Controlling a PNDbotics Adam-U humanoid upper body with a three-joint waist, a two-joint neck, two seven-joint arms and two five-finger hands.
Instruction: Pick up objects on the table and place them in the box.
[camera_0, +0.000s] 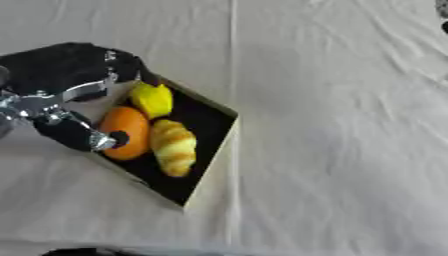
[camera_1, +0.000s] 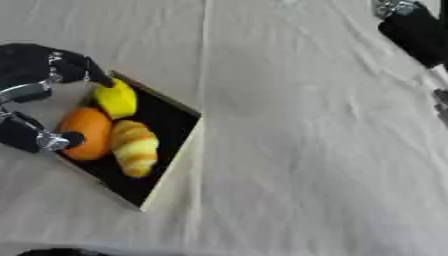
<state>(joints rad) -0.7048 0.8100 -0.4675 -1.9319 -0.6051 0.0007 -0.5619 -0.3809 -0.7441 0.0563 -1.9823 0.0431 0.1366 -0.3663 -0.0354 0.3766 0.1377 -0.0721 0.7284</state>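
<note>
Three items lying in your box (camera_0: 214, 150), your left hand (camera_0: 66, 97) curling around the orange (camera_0: 127, 132), touching it.

Both eyes sit side by side in the robot's head and look down from close above, sharing the white cloth (camera_0: 332, 125) and the box (camera_0: 214, 150), while only the right eye shows more than a sliver of the right hand (camera_1: 416, 30).
</note>
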